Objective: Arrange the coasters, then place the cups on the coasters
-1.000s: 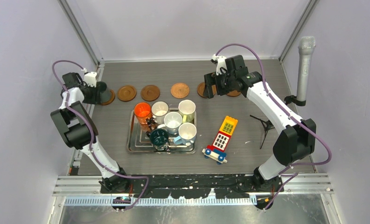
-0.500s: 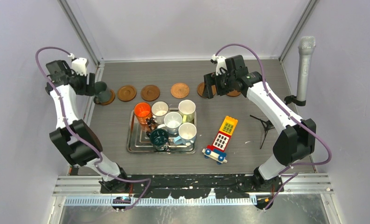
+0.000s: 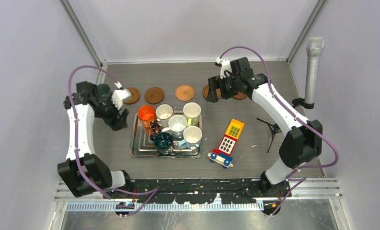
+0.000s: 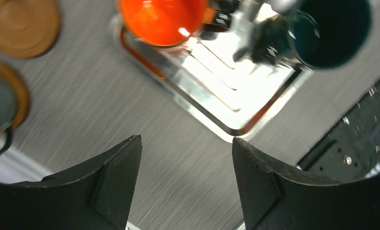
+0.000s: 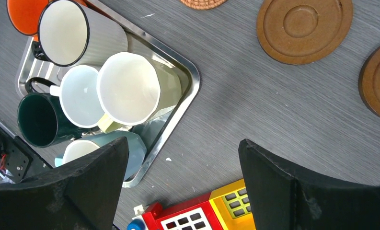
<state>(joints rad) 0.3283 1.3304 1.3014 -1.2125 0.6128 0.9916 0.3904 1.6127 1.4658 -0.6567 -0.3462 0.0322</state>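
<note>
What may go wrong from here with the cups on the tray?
The cups stand packed together on the tray, so fingers closing on the orange cup may knock its white neighbour. The open left gripper hangs near the tray's rim and might catch it, shifting everything.

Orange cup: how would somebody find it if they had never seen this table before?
Start at the shiny metal tray in the middle of the dark table. The orange cup stands at the tray's far left corner, right beside a white cup. It is the only bright orange one there; its neighbours are white, pale yellow or dark green.
</note>
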